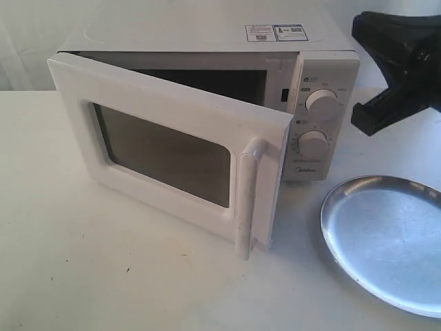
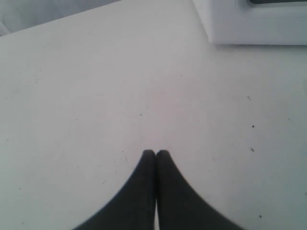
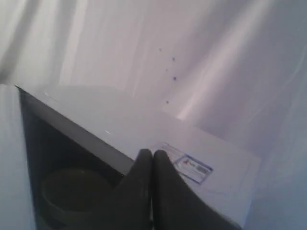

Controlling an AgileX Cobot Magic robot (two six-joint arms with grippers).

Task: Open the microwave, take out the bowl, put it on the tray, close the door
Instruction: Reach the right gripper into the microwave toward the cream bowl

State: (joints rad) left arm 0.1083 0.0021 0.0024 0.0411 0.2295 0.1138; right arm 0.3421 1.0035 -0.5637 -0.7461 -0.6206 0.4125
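A white desk (image 1: 83,276), matte and scattered with small dark specks (image 2: 253,126), runs back to its far edge, where a pale curtain (image 3: 225,52) hangs in soft vertical folds and bears a few tiny dark spots of its own.

On my exterior feed the microwave (image 1: 172,27) carries two stickers (image 1: 275,32) on its top, the print too small for me to read. Under the lower dial (image 1: 313,143) I just make out a small grey logo (image 1: 305,166), apparently Midea. The marks ringing it and the upper dial (image 1: 321,101) are illegible. My right wrist feed shows the stickers blurred.
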